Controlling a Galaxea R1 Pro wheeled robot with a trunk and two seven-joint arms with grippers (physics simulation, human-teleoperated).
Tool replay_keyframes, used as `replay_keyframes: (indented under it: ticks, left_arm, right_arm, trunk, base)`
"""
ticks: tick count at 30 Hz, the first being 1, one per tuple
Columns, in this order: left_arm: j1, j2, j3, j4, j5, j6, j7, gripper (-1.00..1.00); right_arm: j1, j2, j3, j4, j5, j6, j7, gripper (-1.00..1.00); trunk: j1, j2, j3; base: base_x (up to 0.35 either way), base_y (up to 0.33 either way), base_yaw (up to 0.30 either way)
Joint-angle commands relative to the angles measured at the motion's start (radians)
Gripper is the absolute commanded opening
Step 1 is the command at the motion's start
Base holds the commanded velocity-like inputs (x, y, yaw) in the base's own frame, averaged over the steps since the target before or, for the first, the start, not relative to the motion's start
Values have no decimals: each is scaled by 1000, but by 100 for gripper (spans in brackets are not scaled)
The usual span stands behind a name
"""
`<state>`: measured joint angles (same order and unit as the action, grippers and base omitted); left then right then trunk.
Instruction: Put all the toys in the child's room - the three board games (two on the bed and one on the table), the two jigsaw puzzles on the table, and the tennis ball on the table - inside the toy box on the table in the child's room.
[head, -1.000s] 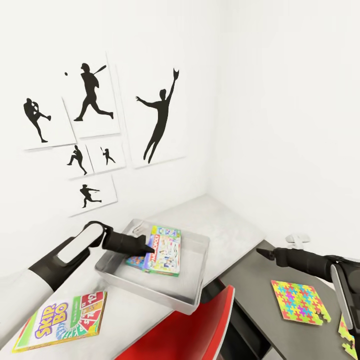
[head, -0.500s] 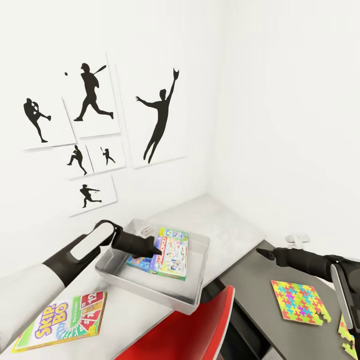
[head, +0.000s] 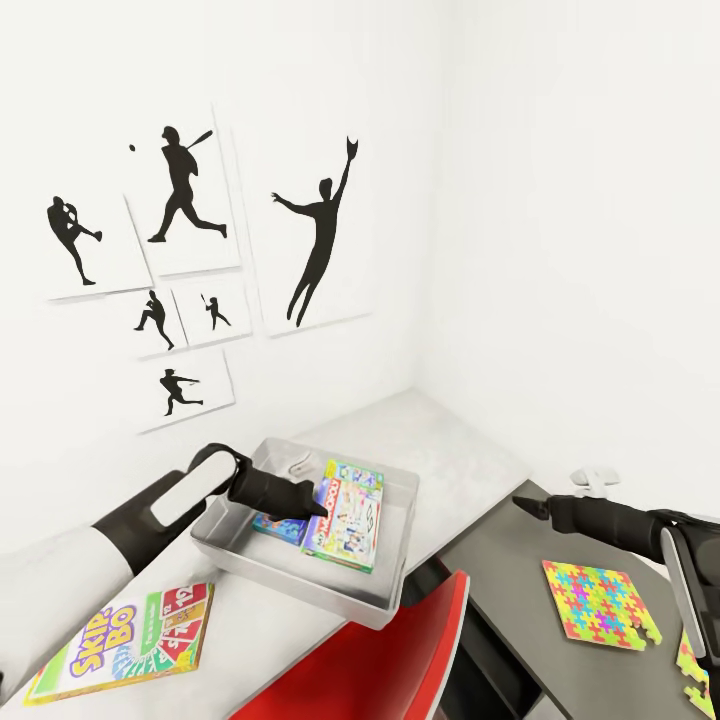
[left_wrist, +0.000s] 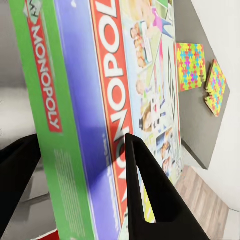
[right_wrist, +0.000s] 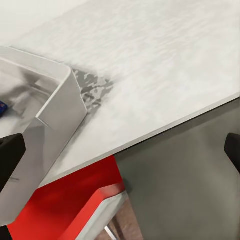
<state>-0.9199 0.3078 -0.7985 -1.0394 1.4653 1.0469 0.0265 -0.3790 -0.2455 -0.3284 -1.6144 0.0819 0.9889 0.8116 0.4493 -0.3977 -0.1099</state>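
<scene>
Left end effector (head: 318, 510) clamped on Monopoly game (head: 348, 503) over toy box (head: 385, 580) holding one blue game (head: 272, 522), right end effector (head: 520, 503) spread empty, one Skip-Bo box (head: 125, 640) near left on tabletop (head: 450, 450), two puzzles (head: 598, 602) right

The long pale grey-white desk (head: 455, 450) meets a dark grey cabinet top (head: 500, 575) at the corner. On the pale part sit a shallow light grey toy box (head: 300, 575) and a flat white-green-red Skip-Bo box (head: 125, 640). On the dark part lie two bright puzzle-patterned flat boxes, one (head: 597, 603) flat and one (head: 698, 676) at the edge.

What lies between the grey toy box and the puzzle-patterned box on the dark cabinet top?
In the head view, only a red chair back sits between the toy box and the puzzle-patterned box.
</scene>
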Motion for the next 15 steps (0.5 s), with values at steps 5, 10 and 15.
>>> replay_keyframes:
  ticks: [5,10,15]
  left_arm:
    - [-18,-6,-6,30,-61,0,-70,-100]
    - [-39,-21,-8,74,-129,0,-150,-100]
    - [-48,-33,-7,107,-197,0,-215,-100]
  right_arm:
    - [-1,0,-1,-1,9,4,9,100]
    - [-1,0,-1,-1,9,4,9,100]
    - [-1,0,-1,-1,9,4,9,100]
  trunk:
    - [1,-2,-2]
    - [1,-2,-2]
    - [1,-2,-2]
  base:
    - [0,0,0]
    - [0,0,0]
    - [0,0,0]
